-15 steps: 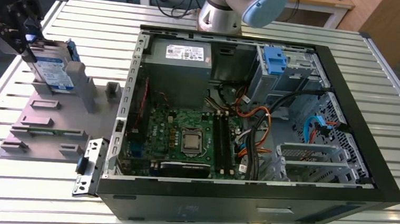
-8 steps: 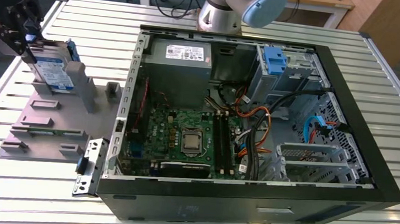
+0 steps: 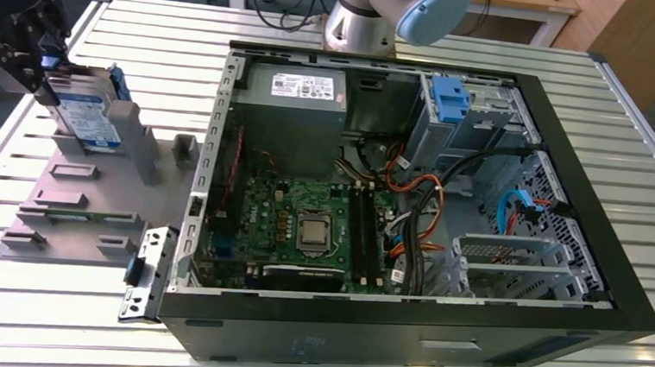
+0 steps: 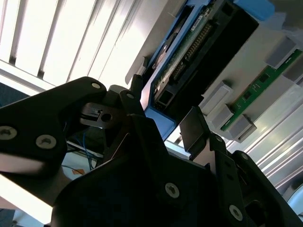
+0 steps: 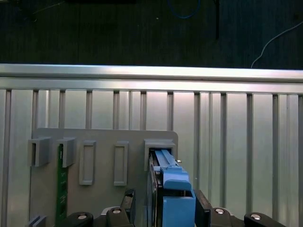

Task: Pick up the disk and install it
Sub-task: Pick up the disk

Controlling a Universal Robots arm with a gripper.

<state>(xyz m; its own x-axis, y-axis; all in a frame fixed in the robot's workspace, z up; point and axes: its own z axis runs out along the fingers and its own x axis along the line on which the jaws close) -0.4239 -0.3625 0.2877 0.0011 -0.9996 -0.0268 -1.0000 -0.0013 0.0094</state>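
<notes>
The disk [image 3: 85, 120] stands on edge in a slot of the grey holder [image 3: 74, 185] at the exterior view's left, outside the computer case. It is a silver drive with a white-and-blue label in a blue carrier. My gripper [image 3: 48, 84] is right at its upper end. In both wrist views the black fingers [image 5: 129, 202] stand on either side of the disk [image 5: 173, 189], with a small gap showing on one side. In the second wrist view the gripper [image 4: 165, 108] straddles the disk's [image 4: 189, 56] connector end. The disk still sits in its slot.
The open computer case [image 3: 634, 291] lies at the centre and right, with the motherboard, cables and grey power supply [image 3: 292, 103] inside. A drive cage with a blue latch [image 3: 449, 101] is at its far right corner. A green memory stick [image 5: 60, 182] stands in the holder.
</notes>
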